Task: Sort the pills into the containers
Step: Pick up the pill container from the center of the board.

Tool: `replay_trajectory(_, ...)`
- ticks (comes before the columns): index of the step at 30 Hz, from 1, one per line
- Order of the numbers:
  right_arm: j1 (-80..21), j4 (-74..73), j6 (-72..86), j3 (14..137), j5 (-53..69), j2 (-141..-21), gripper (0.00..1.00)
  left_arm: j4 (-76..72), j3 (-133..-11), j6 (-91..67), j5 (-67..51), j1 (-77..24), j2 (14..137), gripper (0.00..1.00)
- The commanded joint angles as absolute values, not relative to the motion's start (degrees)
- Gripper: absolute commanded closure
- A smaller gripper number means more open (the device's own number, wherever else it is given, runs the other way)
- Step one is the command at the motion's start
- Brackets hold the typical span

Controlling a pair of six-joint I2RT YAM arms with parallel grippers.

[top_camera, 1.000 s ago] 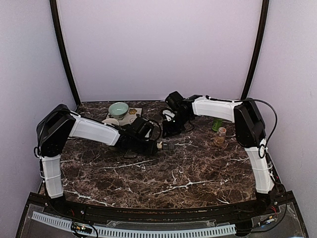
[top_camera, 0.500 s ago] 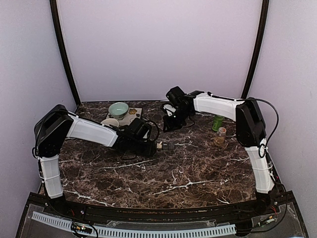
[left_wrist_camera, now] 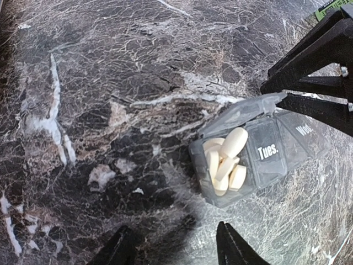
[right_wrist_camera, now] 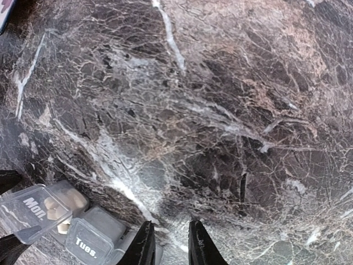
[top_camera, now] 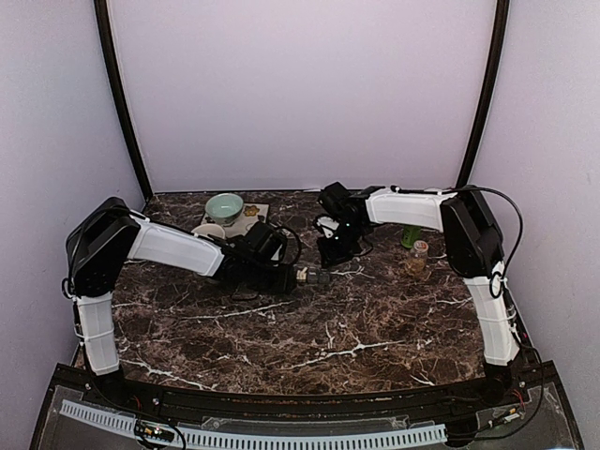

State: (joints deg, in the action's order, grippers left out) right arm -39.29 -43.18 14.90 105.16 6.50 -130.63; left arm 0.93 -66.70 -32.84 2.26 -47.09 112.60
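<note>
The containers [left_wrist_camera: 259,154] are a dark grey strip lying on the marble, seen at the middle of the table [top_camera: 317,277]. The end compartment's "Mon." lid [right_wrist_camera: 33,212] stands open, and several cream pills [left_wrist_camera: 225,163] lie inside it. The "Tues." lid [left_wrist_camera: 268,151] is closed. My left gripper [left_wrist_camera: 174,243] is open just short of the open compartment, with only marble between its fingers. My right gripper [right_wrist_camera: 170,243] hovers at the strip's other end. Its fingers stand a narrow gap apart with nothing between them, and the left finger is next to the third compartment.
At the back left stand a pale teal bowl [top_camera: 224,206] and a white mug [top_camera: 208,231], next to a flat tray [top_camera: 251,214] with small tan pieces. A green bottle [top_camera: 411,234] and a small amber jar [top_camera: 419,255] stand at the right.
My right gripper has shifted a little to the right and come nearer to the strip. The left arm has barely moved.
</note>
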Motion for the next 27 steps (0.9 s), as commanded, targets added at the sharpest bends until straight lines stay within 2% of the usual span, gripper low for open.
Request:
replay_trajectory(1,-39.0,-42.1,14.8,103.5,6.2,-129.1,0.77,4.3,-67.2,-33.6,0.9,-46.9,114.8,0.46)
replay_trajectory(27,-41.2,-39.2,18.7,97.2,10.1,-123.1,0.77,6.2,-66.7,-35.1,5.3,-46.4,114.6,0.46)
